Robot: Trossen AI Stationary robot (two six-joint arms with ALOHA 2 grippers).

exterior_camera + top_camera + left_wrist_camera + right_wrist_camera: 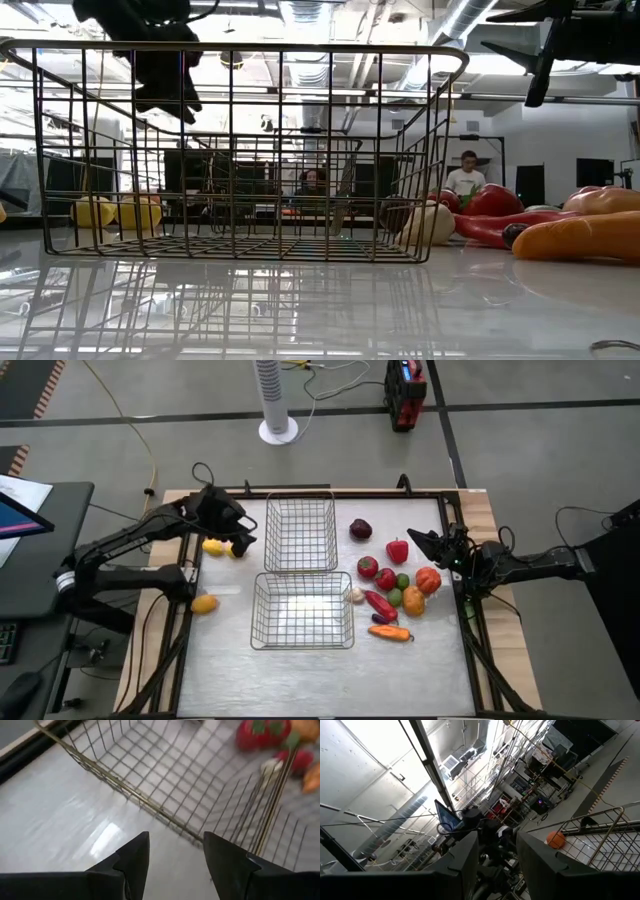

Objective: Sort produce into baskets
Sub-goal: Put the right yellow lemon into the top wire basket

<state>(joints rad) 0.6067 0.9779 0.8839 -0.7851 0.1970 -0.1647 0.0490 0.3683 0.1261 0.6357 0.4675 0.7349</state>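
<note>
Produce (392, 588) clustered on counter (220, 660) right of two baskets (300, 532), none labelled. Left end effector (243, 532) part open, empty, beside far basket; right end effector (415, 540) part open, empty.

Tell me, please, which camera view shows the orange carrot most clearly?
The high view: the orange carrot lies whole and unblocked on the table, right of the nearer basket. The low view shows it side-on at the right edge, only partly. The left wrist view shows only part of it, at the right edge; the right wrist view doesn't show it.
</note>
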